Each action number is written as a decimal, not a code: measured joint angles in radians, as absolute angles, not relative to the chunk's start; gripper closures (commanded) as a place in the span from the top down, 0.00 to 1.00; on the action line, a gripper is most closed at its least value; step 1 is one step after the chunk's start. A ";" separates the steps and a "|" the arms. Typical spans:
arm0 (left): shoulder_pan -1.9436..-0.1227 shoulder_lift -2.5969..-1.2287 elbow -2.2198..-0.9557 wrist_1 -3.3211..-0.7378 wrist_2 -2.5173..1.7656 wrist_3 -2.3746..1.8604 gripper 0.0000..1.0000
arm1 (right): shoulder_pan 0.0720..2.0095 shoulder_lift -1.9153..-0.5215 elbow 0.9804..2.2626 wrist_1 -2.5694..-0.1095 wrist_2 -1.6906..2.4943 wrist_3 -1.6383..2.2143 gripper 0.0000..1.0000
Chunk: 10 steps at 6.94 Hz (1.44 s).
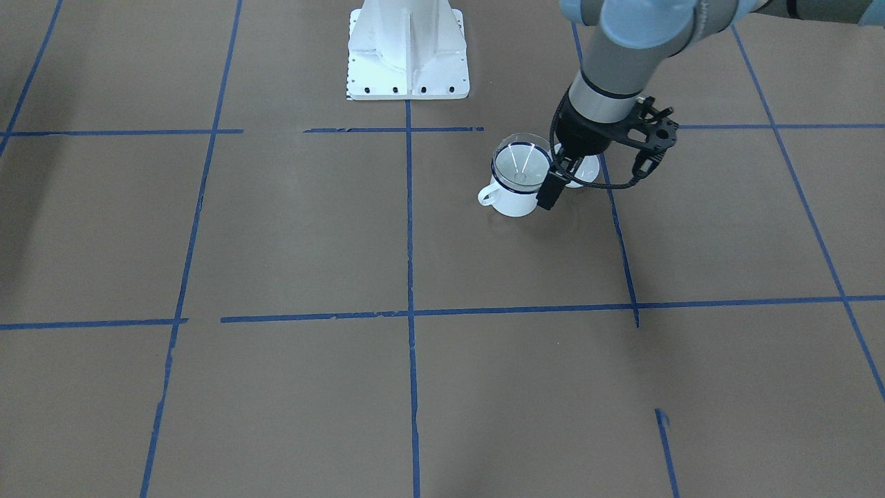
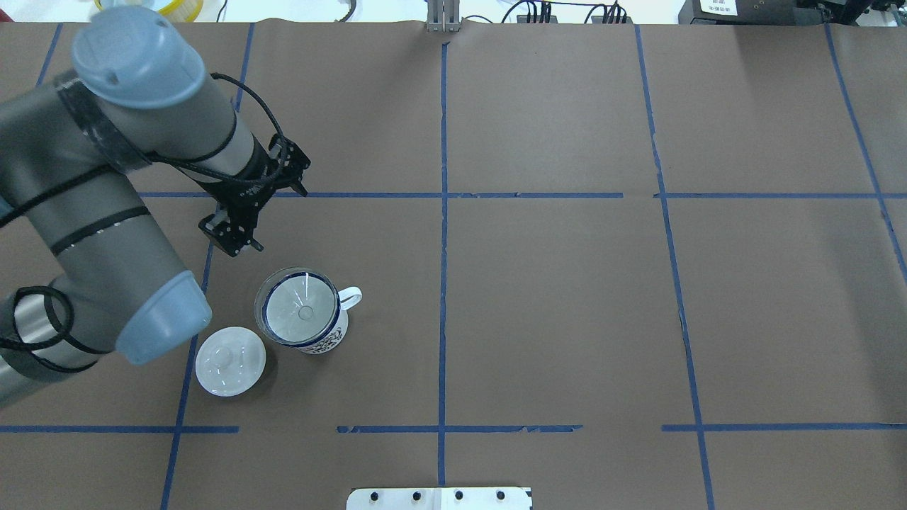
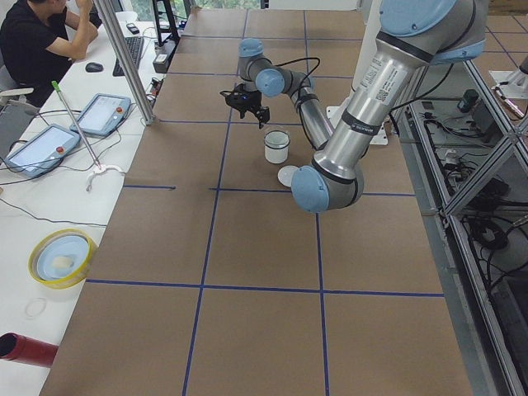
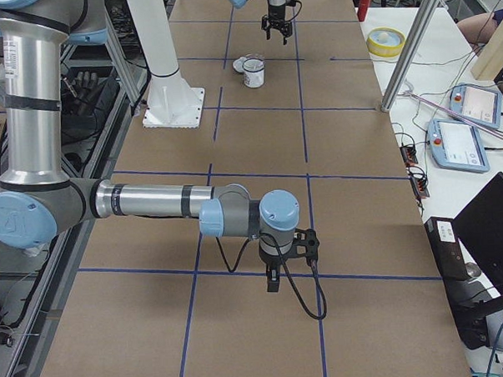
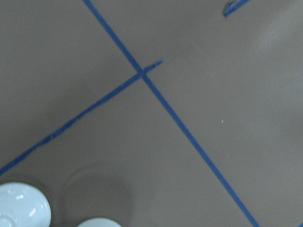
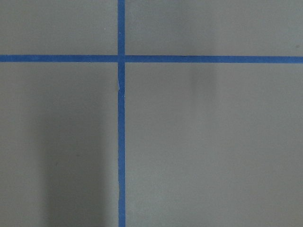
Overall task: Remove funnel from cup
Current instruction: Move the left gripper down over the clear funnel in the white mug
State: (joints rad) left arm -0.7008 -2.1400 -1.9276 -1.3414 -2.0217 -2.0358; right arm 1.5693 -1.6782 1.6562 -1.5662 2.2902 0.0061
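Note:
The cup (image 2: pixel 315 331), a white enamel mug with a dark blue rim, stands on the brown table with its handle (image 2: pixel 351 297) to the right. The clear funnel (image 2: pixel 296 312) sits in its mouth, spout down; it also shows in the front-facing view (image 1: pixel 520 162). My left gripper (image 2: pixel 230 241) hovers a little beyond and to the left of the cup, jaws apart and empty. In the front-facing view my left gripper (image 1: pixel 556 183) overlaps the cup's (image 1: pixel 511 197) right side. My right gripper (image 4: pixel 272 283) shows only in the exterior right view, far from the cup; it is open and empty.
An opaque white lid with a knob (image 2: pixel 230 360) lies on the table just left of the cup, and shows in the left wrist view (image 5: pixel 21 208). The robot's white base plate (image 1: pixel 408 66) is in front of the cup. Blue tape lines cross the table.

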 measured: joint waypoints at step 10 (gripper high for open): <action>-0.571 -2.168 -1.850 -1.326 -1.933 -2.088 0.62 | 1.569 -1.678 1.657 -1.566 2.290 0.006 1.00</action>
State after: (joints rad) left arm -0.5713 -2.1684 -1.8500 -1.3256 -1.9326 -2.0876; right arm 1.5693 -1.6781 1.6567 -1.5662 2.2902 0.0061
